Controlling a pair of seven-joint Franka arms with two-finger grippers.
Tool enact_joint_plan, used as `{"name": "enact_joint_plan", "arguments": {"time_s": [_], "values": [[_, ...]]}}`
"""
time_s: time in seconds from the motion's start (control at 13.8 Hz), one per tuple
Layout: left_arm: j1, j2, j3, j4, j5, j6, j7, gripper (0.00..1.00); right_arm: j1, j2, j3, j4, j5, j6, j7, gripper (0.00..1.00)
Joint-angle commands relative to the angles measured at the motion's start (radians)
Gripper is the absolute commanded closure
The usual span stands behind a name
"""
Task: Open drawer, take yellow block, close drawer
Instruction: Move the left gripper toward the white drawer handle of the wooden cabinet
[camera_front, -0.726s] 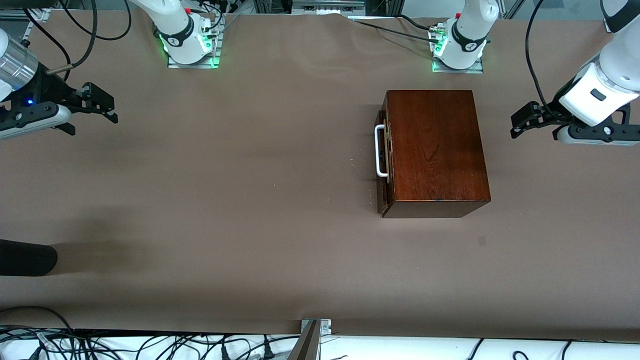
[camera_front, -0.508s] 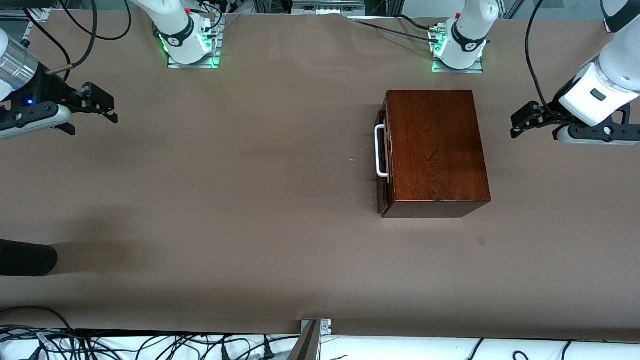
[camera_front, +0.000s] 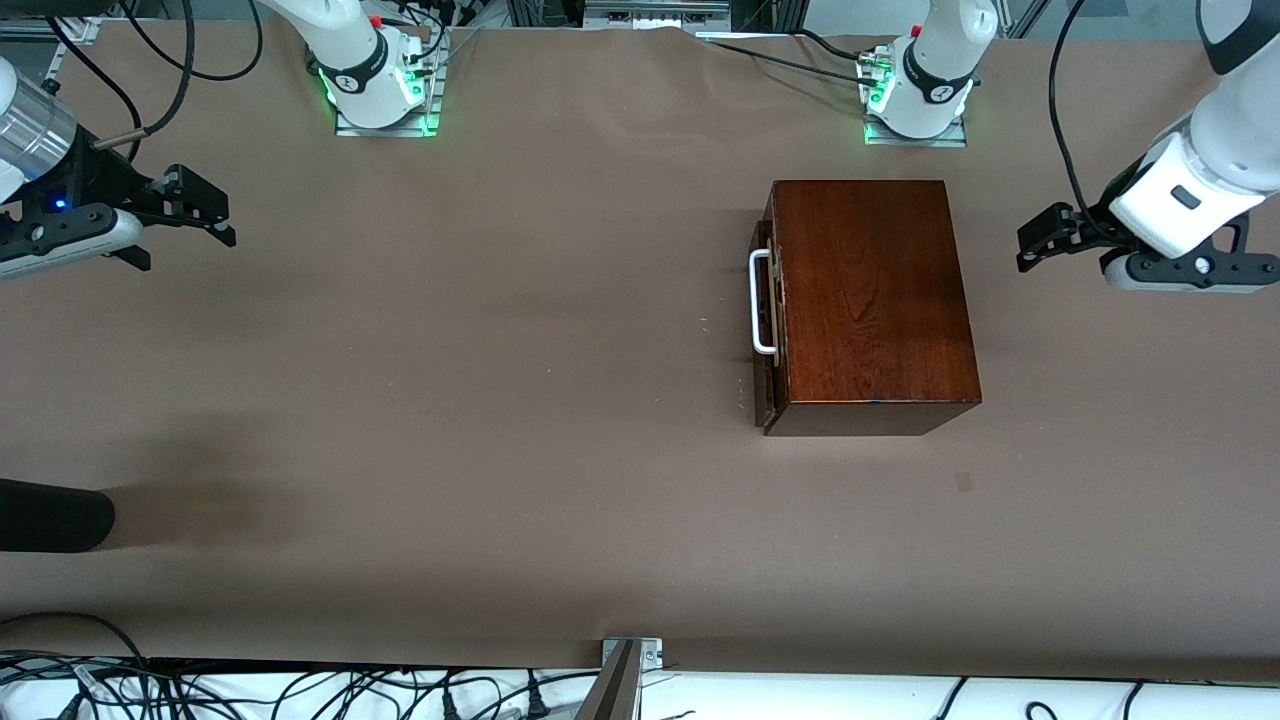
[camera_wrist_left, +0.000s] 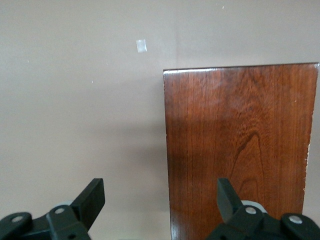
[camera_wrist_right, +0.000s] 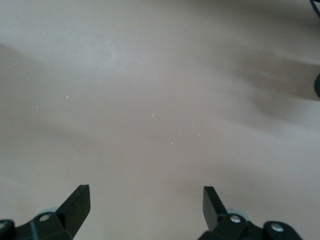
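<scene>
- The table (camera_front: 450, 400) is big and brown, and the wooden box (camera_front: 870, 300) sits on it toward the left arm's end. If an arm tugs too hard, I think the whole box could slide along the smooth top.
- The drawer (camera_front: 766, 300) is almost shut, with only a thin crack showing. Its front faces the right arm's end of the table, so an arm coming from the wrong way could bump the box.
- The left gripper (camera_front: 1030, 250) hangs over bare table just beside the box, at the end away from the drawer front. Its two fingers are spread wide apart and hold nothing.
- The right gripper (camera_front: 215, 215) waits over the right arm's end of the table, well apart from the box. Its fingers are spread apart too, and empty.
- The white handle (camera_front: 761, 302) is thin. Fingers could slip off it or miss it.
- The yellow block cannot be seen. I guess it is inside the drawer, so it could roll or hide in a corner.
</scene>
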Motion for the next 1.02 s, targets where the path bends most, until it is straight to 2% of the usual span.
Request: {"name": "enact_joint_plan", "arguments": {"time_s": [0.0,0.51,0.58,0.8,0.94], "values": [[-0.007,0.012,-0.006,0.021,-0.023,-0.057,-0.009,0.0,-0.007,0.008,0.005,0.022,-0.002,-0.012,0.005,0.0],[-0.01,0.035,-0.014,0.06,-0.079,-0.134,0.023,0.0,-0.007,0.008,0.005,0.022,-0.002,-0.011,0.005,0.0],[-0.019,0.035,-0.032,0.06,-0.081,-0.134,0.02,0.0,-0.007,0.008,0.005,0.022,-0.002,-0.011,0.005,0.0],[-0.03,0.042,-0.163,0.059,-0.078,-0.129,0.005,0.0,-0.007,0.008,0.005,0.022,-0.002,-0.011,0.005,0.0],[-0.033,0.083,-0.256,0.063,-0.069,-0.098,-0.088,0.0,-0.007,0.008,0.005,0.022,-0.002,-0.011,0.005,0.0]]}}
